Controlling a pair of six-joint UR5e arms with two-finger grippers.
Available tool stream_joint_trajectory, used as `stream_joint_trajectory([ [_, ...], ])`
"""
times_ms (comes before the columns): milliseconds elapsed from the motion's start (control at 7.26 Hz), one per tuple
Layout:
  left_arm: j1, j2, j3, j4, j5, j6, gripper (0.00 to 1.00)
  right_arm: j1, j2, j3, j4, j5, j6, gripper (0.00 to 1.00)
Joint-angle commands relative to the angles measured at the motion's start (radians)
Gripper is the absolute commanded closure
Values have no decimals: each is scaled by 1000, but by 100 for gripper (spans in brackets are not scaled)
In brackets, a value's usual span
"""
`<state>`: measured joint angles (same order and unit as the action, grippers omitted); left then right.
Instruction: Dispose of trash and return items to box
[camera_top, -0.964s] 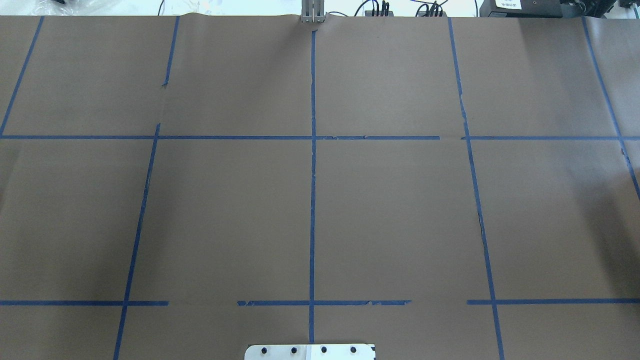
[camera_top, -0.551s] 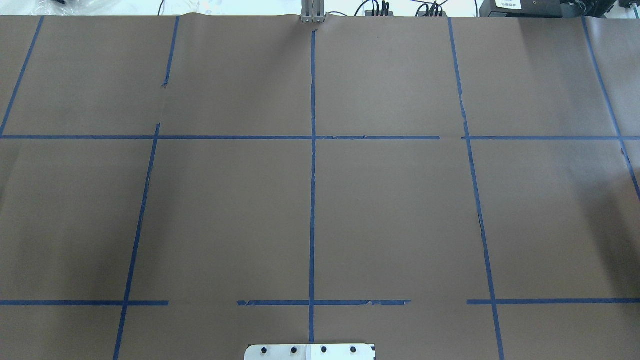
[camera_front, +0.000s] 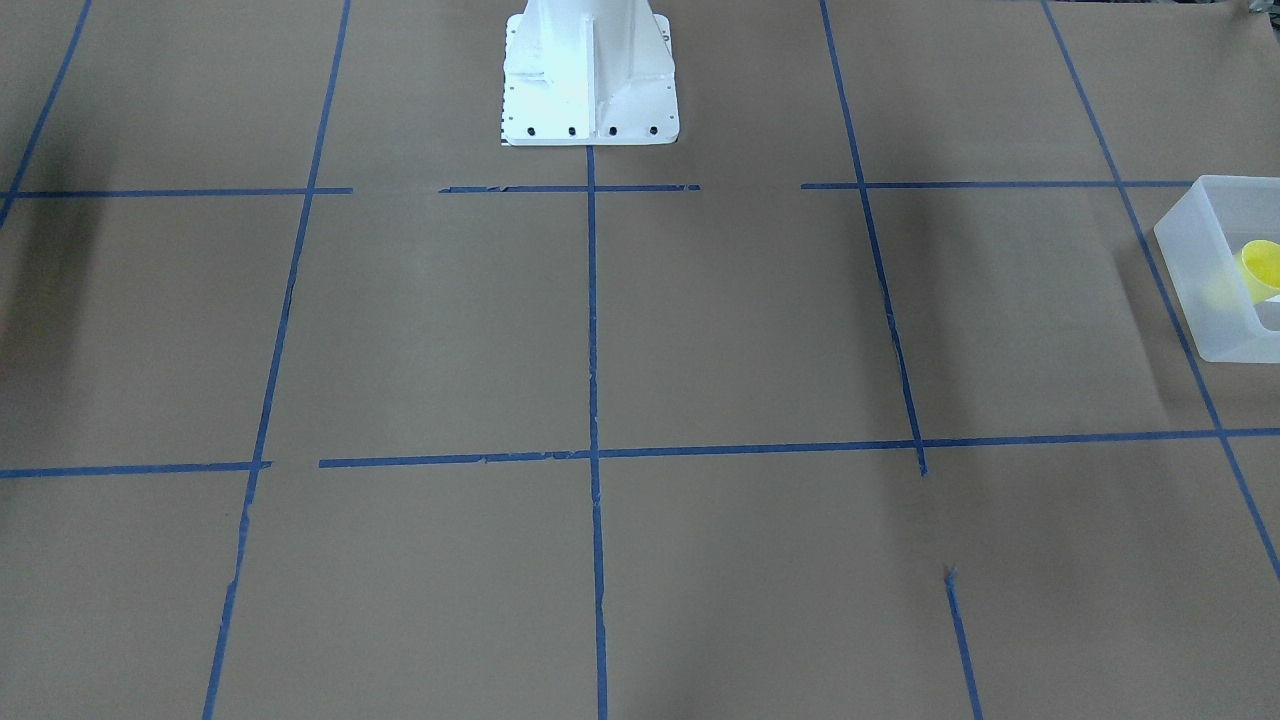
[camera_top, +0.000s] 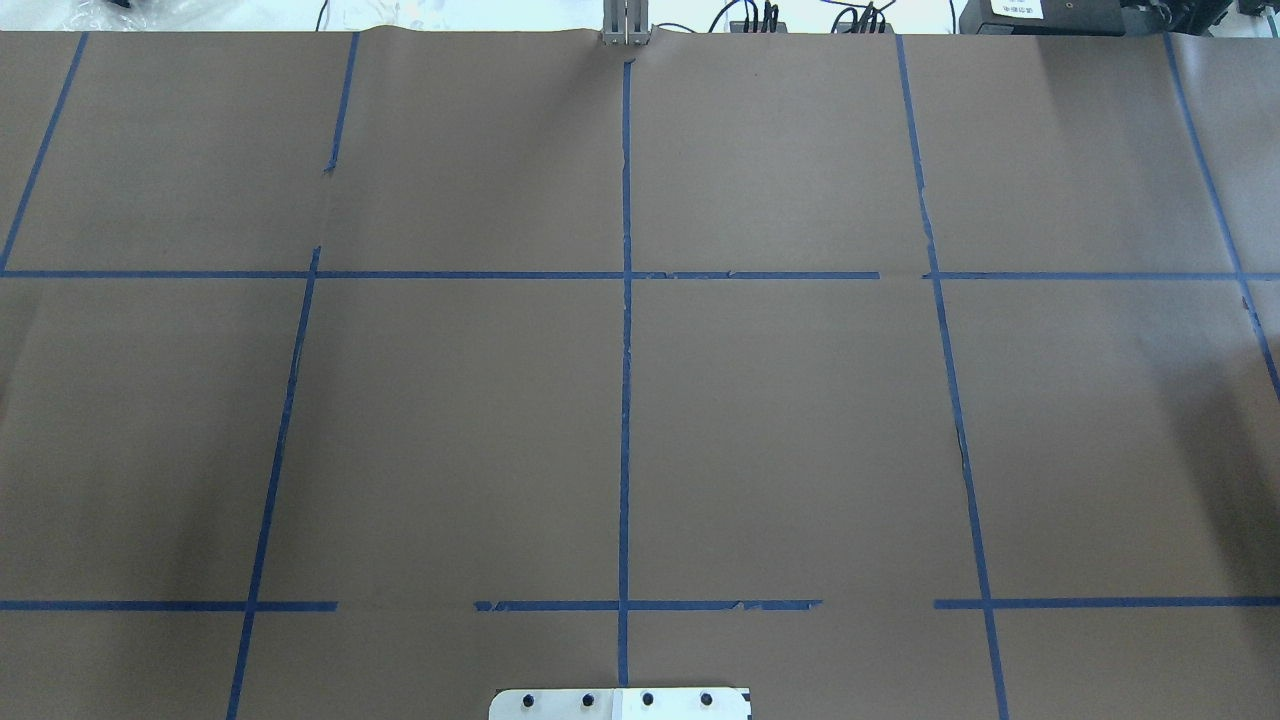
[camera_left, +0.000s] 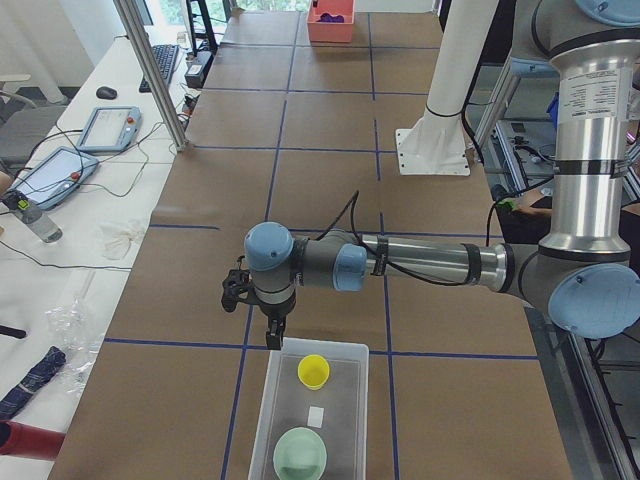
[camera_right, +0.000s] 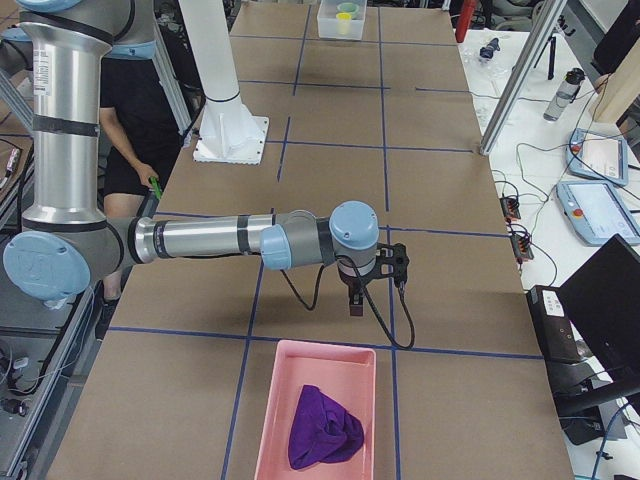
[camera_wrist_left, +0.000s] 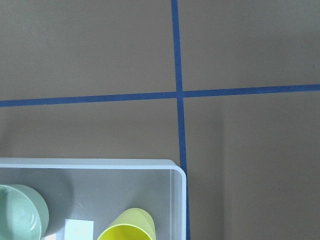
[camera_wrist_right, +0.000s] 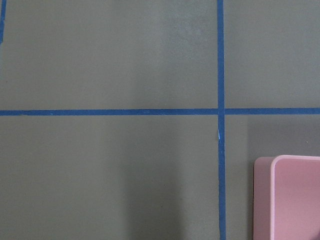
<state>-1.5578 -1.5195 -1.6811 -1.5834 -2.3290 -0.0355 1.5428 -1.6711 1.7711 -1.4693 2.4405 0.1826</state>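
Note:
The yellow cup (camera_left: 314, 371) stands upright inside the frosted white bin (camera_left: 345, 346), next to a pale green bowl (camera_left: 300, 453). The left wrist view shows the bin's corner (camera_wrist_left: 100, 163), the cup (camera_wrist_left: 127, 229) and the bowl (camera_wrist_left: 20, 215). The front view shows the bin (camera_front: 1195, 280) and cup (camera_front: 1260, 265) at its right edge. My left gripper (camera_left: 272, 338) hangs just beyond the bin's far rim; I cannot tell if it is open. My right gripper (camera_right: 354, 308) hangs above the table just short of a pink tray (camera_right: 262, 420); I cannot tell if it is open.
The pink tray holds a purple cloth (camera_right: 322, 430); its corner shows in the right wrist view (camera_wrist_right: 262, 200). A white label (camera_wrist_left: 79, 229) lies in the bin. The robot's white base (camera_front: 590, 90) stands mid-table. Brown paper with blue tape lines (camera_top: 625, 400) covers the table.

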Motion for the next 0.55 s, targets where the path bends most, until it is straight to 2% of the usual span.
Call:
stream_joint_trajectory([
  [0,-31,-5,4,6,-1,-4,0,0,-6,-2,0,0,0,0],
  [413,-34,-10,4,8,-1,-4,0,0,-6,-33,9,-2,-2,0],
])
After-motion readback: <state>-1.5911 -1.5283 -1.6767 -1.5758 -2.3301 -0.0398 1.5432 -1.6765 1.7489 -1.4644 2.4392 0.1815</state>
